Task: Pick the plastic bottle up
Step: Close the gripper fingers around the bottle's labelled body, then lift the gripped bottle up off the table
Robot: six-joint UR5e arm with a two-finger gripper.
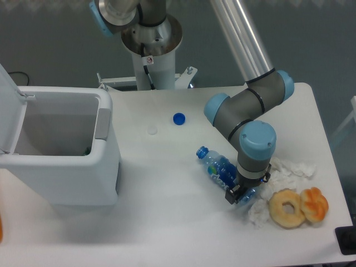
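The plastic bottle (218, 167) lies on its side on the white table (167, 211). It is clear with a blue label, and its blue screw cap (201, 151) points up-left. My gripper (239, 196) is down over the bottle's bottom end, with a dark fingertip (230, 197) showing on the near-left side of it. The wrist (256, 146) hides most of the fingers and the bottle's base. I cannot tell whether the jaws press on the bottle.
A small loose blue cap (178, 118) and a white disc (152, 130) lie further back. A white open bin (61, 144) stands at the left. Crumpled tissue (289, 168), a doughnut and a bread roll lie right of the gripper.
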